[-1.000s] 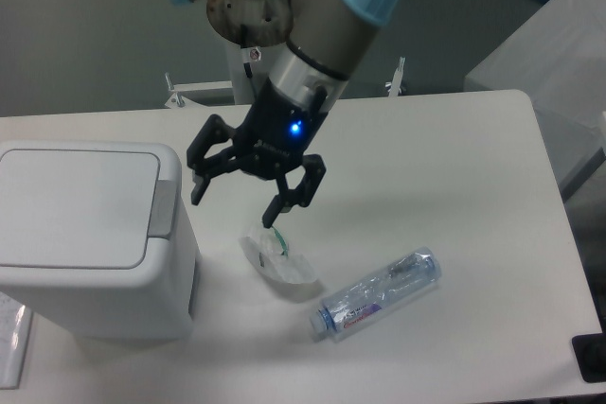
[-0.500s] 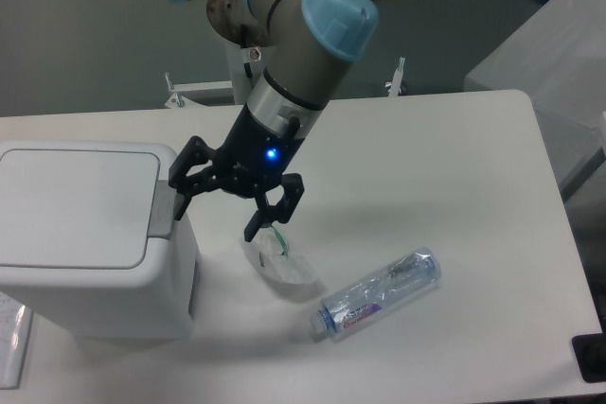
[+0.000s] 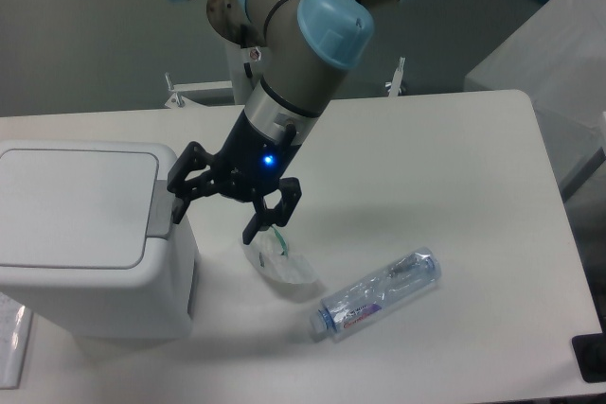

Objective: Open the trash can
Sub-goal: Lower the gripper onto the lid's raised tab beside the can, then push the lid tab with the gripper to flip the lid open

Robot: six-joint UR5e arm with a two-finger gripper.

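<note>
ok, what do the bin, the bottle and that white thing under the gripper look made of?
Bin: looks like white moulded plastic, smooth matte, rounded corners, grey tab.
Bottle: clear thin plastic, glossy; label shows through and highlights glint.
White thing: unclear, maybe a crumpled thin plastic or paper wrapper with a green bit; too small to tell.

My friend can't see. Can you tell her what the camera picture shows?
A robot arm holds its open gripper right beside the grey push tab of a big white trash can whose lid is shut. On the white table next to them lie a crumpled clear wrapper and an empty plastic bottle on its side.
</note>
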